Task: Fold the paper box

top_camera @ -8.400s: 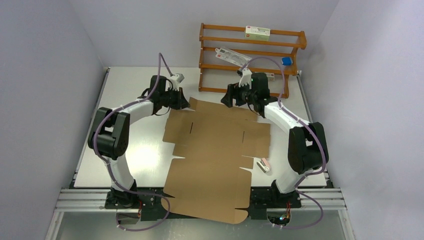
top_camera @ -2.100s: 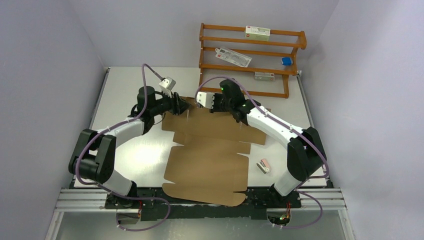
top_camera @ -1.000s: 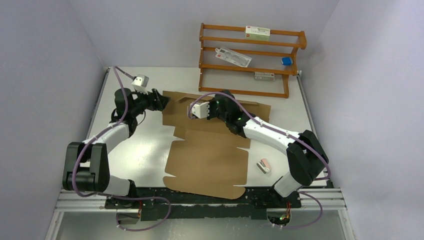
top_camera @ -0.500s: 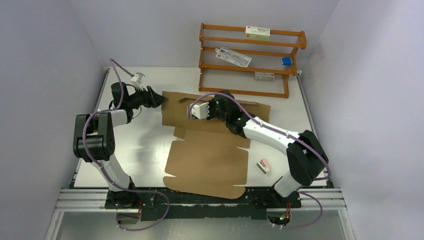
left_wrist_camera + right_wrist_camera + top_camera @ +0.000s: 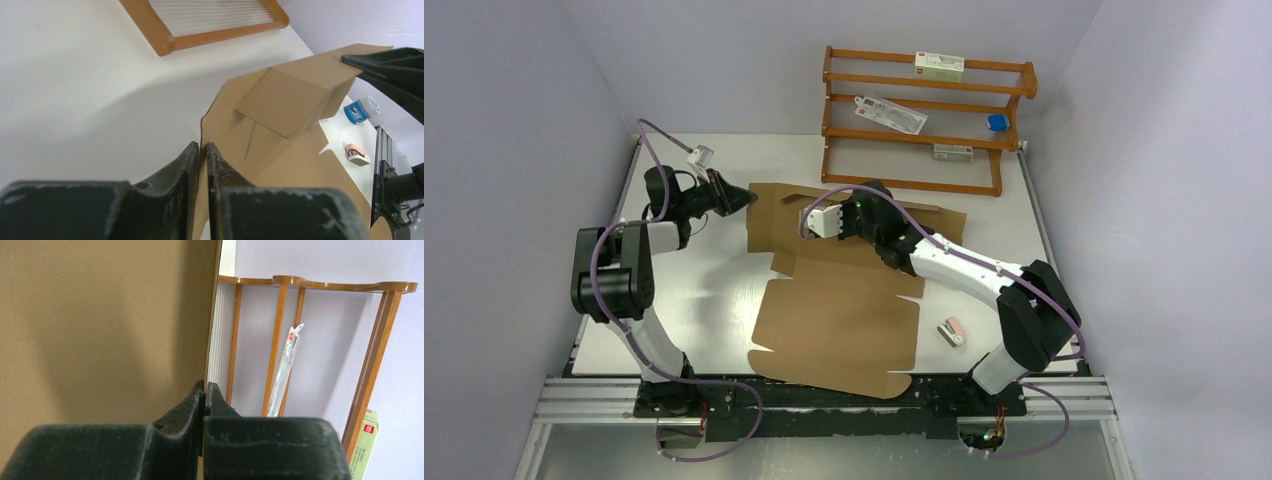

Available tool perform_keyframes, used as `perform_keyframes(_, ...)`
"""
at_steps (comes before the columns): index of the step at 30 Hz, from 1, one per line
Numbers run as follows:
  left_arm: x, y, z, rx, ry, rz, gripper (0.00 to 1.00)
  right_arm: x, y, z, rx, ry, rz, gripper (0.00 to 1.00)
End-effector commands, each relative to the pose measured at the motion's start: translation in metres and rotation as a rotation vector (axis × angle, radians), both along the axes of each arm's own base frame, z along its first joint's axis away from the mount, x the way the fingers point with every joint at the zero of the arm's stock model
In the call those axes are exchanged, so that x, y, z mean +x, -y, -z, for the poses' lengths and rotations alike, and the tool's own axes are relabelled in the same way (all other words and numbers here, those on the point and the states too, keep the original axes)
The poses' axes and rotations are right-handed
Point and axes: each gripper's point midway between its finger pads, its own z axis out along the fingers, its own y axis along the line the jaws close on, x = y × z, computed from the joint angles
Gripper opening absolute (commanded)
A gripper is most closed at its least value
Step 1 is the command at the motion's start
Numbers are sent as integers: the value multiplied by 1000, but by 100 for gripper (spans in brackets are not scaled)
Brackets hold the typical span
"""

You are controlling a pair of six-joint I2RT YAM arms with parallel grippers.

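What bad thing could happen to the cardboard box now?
Both grippers pinch only the far edge of the paper box: the left gripper at a corner, the right gripper at the raised flap. It might slip out or tear if they pull apart. The raised flap stands close to the wooden rack and could bump it.

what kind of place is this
Likely a robot lab test cell: left arm and right arm mounted on an aluminium rail, plain panels walling the white table, a wooden rack of props.
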Motion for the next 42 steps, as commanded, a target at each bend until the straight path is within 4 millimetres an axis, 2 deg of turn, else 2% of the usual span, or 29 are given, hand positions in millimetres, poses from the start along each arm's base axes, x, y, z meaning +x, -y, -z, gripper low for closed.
perform_keyframes(1,-19,16,-35,67,153,43,14,3,-7,-11,-8,37,-10,0)
perform_keyframes(4,-25,18,-39,128,168,7,12,5,-7,-13,-3,46,2,0)
perform_keyframes(5,-29,28,-40,142,173,16,12,7,-6,-14,-1,54,10,0)
perform_keyframes(10,-42,48,-46,164,190,9,10,12,-3,-14,-7,76,41,0)
perform_keyframes(15,-53,64,-42,187,193,29,9,16,-4,-17,14,96,62,0)
perform_keyframes(22,-61,67,-38,203,195,47,7,20,-6,-21,43,103,64,0)
perform_keyframes(31,-88,84,-48,214,231,78,6,44,7,-27,70,116,115,3)
perform_keyframes(42,-86,83,-30,266,204,37,5,43,3,-27,142,84,92,8)
